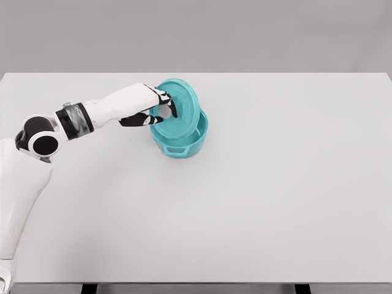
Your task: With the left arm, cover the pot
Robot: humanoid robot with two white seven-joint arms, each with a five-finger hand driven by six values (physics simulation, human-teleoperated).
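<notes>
A teal pot [182, 144] stands on the white table [275, 184], left of the middle. A teal round lid [181, 109] leans tilted over the pot's opening, its lower edge in or on the rim and its upper edge raised toward the right. My left hand [160, 110] reaches in from the left with its fingers curled on the lid's knob at the lid's middle. The pot's inside is mostly hidden by the lid.
The left arm [92, 116] stretches across the table's left part from the shoulder at the lower left. A grey wall runs behind the table's far edge.
</notes>
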